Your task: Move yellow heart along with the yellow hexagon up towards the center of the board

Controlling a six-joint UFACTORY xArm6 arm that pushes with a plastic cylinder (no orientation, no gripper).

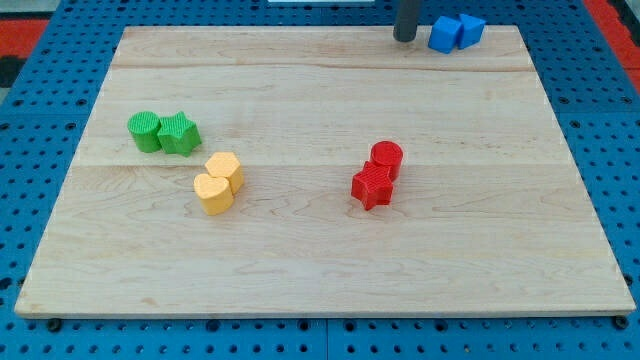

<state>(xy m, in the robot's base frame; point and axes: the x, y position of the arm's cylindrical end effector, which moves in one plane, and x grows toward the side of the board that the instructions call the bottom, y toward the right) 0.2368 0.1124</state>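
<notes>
The yellow heart (213,192) and the yellow hexagon (225,168) touch each other left of the board's middle, the hexagon just above and right of the heart. My tip (405,38) stands at the view's top edge of the board, right of centre, far from the yellow pair and just left of the blue blocks. Nothing touches the yellow blocks.
Two blue blocks (456,32) sit together at the view's top right. A green round block (145,130) and a green star (180,133) touch at the left. A red cylinder (386,158) and a red star-like block (373,186) touch right of centre. The wooden board (320,270) lies on a blue pegboard.
</notes>
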